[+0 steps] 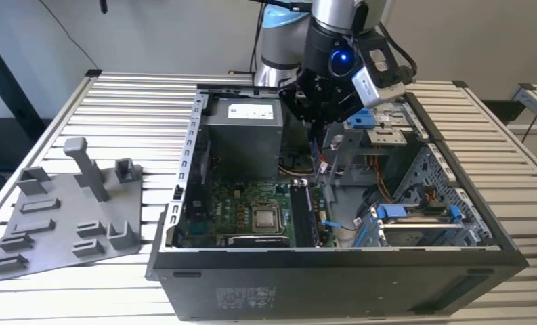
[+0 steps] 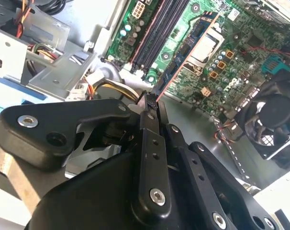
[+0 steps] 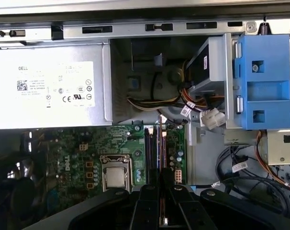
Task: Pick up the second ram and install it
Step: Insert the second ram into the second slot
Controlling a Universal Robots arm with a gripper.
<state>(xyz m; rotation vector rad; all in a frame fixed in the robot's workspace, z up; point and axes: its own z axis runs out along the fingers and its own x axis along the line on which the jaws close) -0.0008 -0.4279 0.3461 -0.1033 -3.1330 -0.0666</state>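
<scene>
Claw (image 2: 150,103): pressed together, pinching the second ram (image 2: 170,79) edge-on, stick pointing away from the fingertips. Beyond it: long black slots (image 2: 157,33) on the motherboard (image 2: 231,52), inside the open case (image 1: 340,284). Likely risk: stick tilted or offset from its slot; pressing would jam it

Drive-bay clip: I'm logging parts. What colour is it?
The clip is blue, clearest in the first wrist view.

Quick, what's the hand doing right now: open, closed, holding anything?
The hand is closed on the ram, held edge-on over the motherboard.
</scene>
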